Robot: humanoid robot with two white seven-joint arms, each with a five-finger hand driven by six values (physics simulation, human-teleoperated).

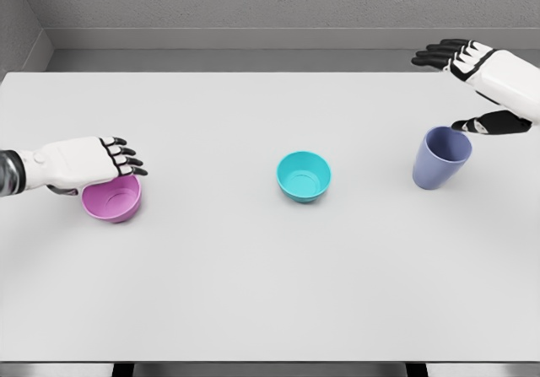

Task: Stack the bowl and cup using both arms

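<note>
A pink bowl point(116, 201) sits on the white table point(253, 276) at the left. My left hand point(118, 159) hovers over its far-left rim, fingers stretched flat, holding nothing. A teal bowl point(304, 176) stands upright in the middle. To the right stands a blue-violet cup point(440, 158), upright. My right hand point(460, 82) is above and behind the cup at the right edge, fingers spread wide, thumb point(477, 125) close to the cup's rim but apart from it.
The table's far edge runs along a grey wall. The near edge shows at the bottom of the picture. Wide bare table surface lies between the three vessels and in front of them.
</note>
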